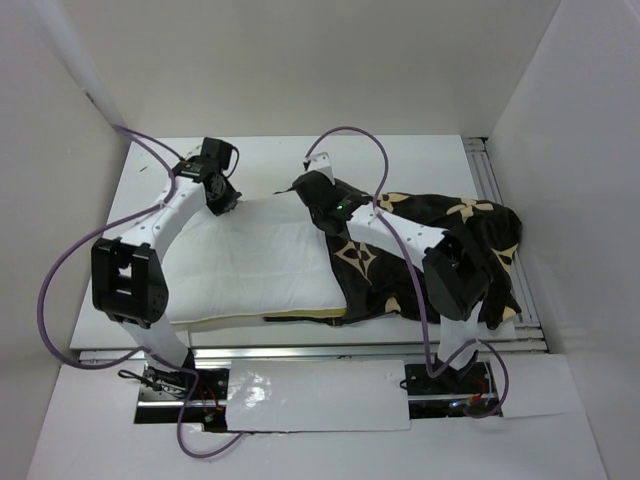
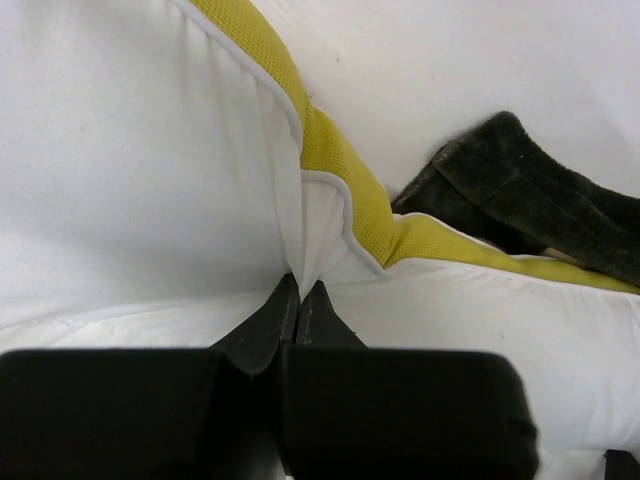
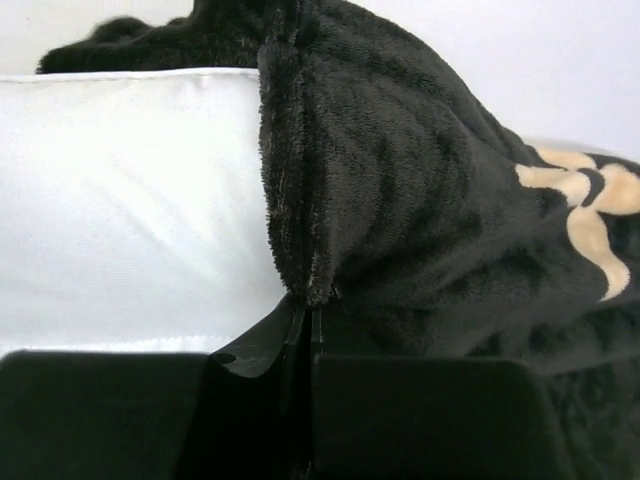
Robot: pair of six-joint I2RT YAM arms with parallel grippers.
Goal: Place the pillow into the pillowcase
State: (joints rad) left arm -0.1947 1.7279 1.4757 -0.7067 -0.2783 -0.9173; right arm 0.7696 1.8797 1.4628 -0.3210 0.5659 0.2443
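Top external shows the large white quilted pillow (image 1: 255,262) lying on the white table (image 1: 270,160), its right end inside the dark plush flower-printed pillowcase (image 1: 480,225). The left end effector (image 2: 298,292) pinches pillow fabric (beside the yellow trim (image 2: 350,190)); the right end effector (image 3: 306,308) pinches the pillowcase's open hem.

Top view: bright, even, diffuse light from above, bounced by the white walls (image 1: 300,60); a soft shadow runs along the near edge of the pillow (image 1: 260,260); a glare patch marks the glossy sheet (image 1: 330,395). Wrist views: pillow white nearly washed out, pillowcase (image 3: 420,200) pile sharp, left gripper (image 2: 298,292) and right gripper (image 3: 306,308) underexposed, soft-edged
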